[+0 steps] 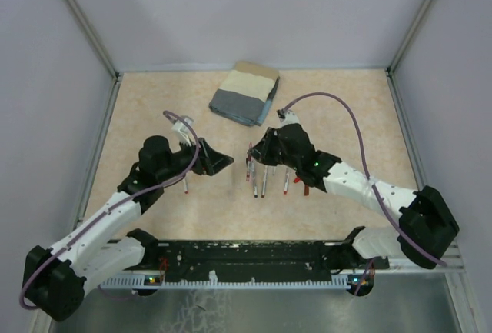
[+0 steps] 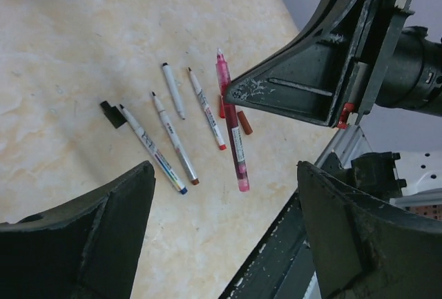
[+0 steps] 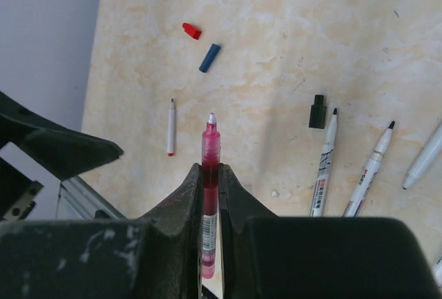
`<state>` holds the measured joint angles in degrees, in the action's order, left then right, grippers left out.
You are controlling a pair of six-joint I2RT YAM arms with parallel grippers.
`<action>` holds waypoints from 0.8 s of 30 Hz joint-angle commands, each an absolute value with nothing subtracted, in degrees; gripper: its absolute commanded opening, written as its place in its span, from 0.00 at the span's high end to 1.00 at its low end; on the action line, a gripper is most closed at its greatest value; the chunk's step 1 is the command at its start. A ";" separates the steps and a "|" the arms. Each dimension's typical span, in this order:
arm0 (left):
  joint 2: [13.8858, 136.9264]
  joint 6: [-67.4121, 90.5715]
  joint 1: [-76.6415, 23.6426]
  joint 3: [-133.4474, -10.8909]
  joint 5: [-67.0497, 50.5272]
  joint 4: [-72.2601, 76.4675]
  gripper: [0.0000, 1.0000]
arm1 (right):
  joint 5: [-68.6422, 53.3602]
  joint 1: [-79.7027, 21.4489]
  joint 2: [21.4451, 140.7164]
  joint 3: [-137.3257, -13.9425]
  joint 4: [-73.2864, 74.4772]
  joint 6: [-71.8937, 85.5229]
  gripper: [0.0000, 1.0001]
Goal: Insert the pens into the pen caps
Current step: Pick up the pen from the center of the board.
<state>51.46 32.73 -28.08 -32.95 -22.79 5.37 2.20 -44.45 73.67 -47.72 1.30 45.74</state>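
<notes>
**Soft overhead light, blurry near edges**

Even, diffuse light brightens the table without glare; the pens cast thin, faint shadows. In the right wrist view the red pen is crisp, the right gripper at 6 o'clock soft. The left gripper, dark at 7 and 5 o'clock, blurs and loses detail.

My top view looks steeply down from high up; both wrist views sit close above the counter, sharing the loose pens.
</notes>
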 commanded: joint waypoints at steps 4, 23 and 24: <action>55.19 36.20 -32.00 -30.60 -23.99 16.58 0.14 | 0.55 -44.35 69.67 -47.11 -7.50 49.25 0.96; 63.92 38.08 -36.73 -32.63 -25.07 25.65 0.55 | -6.44 -44.36 70.59 -47.66 -13.64 50.88 0.96; 64.10 38.14 -36.79 -32.75 -24.93 25.66 0.56 | -6.81 -44.35 70.76 -47.56 -13.85 50.81 0.96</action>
